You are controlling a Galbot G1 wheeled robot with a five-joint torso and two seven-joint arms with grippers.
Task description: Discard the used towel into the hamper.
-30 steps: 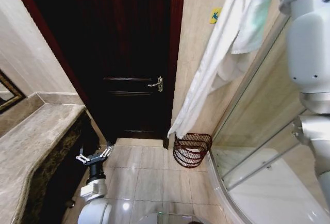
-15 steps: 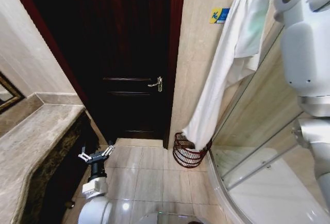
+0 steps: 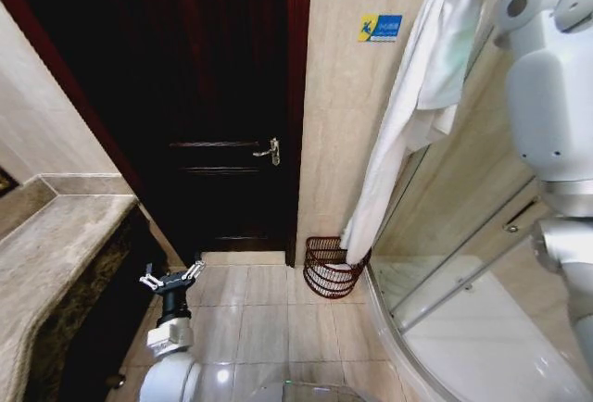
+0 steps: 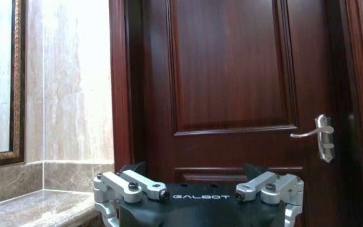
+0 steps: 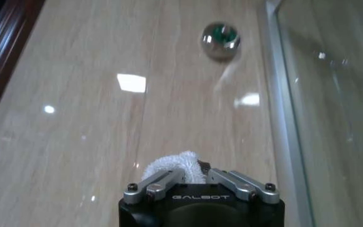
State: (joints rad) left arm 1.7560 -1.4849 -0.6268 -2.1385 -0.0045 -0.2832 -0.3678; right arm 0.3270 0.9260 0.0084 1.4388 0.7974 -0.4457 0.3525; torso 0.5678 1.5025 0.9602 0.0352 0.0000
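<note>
Down by my base, my left gripper [image 3: 170,281] hangs idle, fingers spread. High up, my right gripper [image 5: 191,182] pinches the long white terry towel [image 3: 400,133]: soft, light, floppy; hem grip suffices. Beyond, its tail brushes the reddish-brown wire hamper [image 3: 329,266] by the dark door [image 3: 222,96].

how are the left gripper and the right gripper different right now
The left gripper is open and holds nothing; the right gripper is shut on a bunch of the white towel. The left gripper sits low beside the stone counter, facing the dark door; the right arm is raised high, the towel hanging toward the hamper. Both carry the same Galbot-marked fingers.
</note>
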